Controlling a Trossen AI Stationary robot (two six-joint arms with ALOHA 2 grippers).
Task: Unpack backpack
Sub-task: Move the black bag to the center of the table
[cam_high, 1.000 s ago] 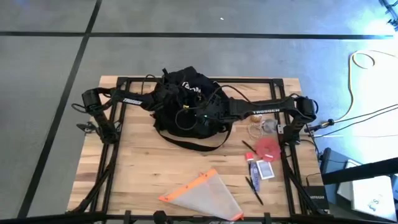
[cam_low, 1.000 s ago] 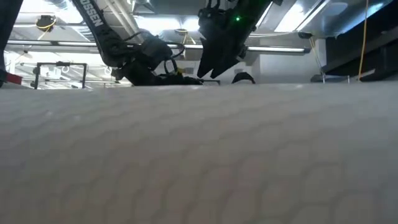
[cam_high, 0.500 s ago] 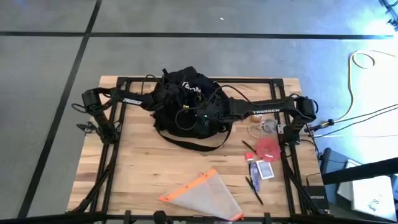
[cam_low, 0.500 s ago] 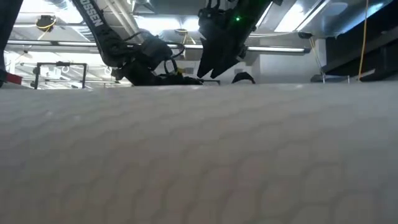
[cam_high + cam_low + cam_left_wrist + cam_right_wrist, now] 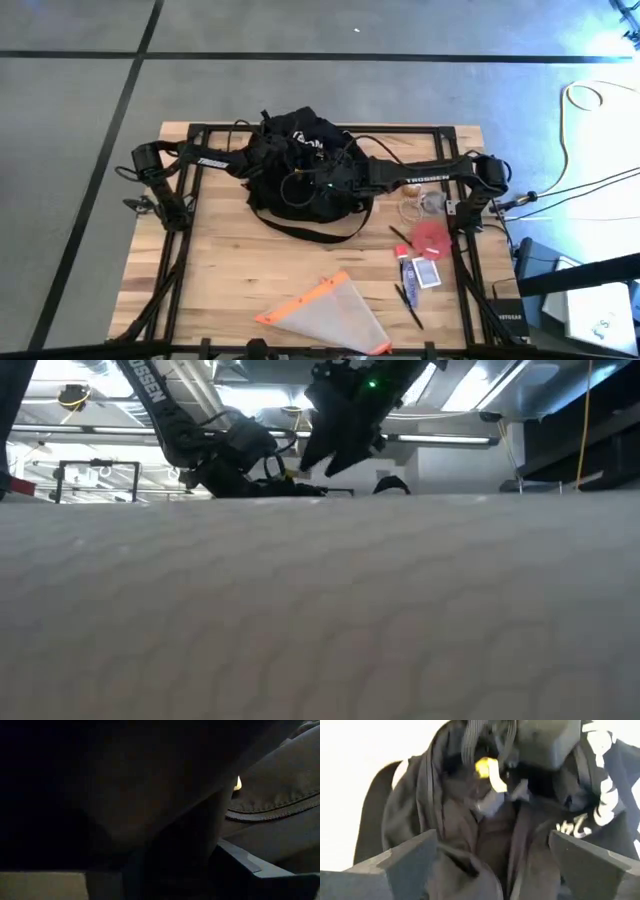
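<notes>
The black backpack (image 5: 300, 175) lies on my wooden worktop (image 5: 230, 270), toward twelve o'clock from the middle. My right end effector (image 5: 492, 865) hangs over the bag with its fingers apart, nothing between them. My left end effector (image 5: 262, 168) is pushed into the bag at its nine o'clock side; I cannot tell if it is apart or together. A see-through pouch with orange trim (image 5: 325, 315) lies at six o'clock.

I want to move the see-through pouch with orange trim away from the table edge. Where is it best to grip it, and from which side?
Probably at the orange-trimmed edge of the pouch. That edge looks stiffer than the thin body and faces the table's open middle, so a gripper coming down from above on that side has room. The pouch lies flat, so its centre offers little to pinch.
</notes>
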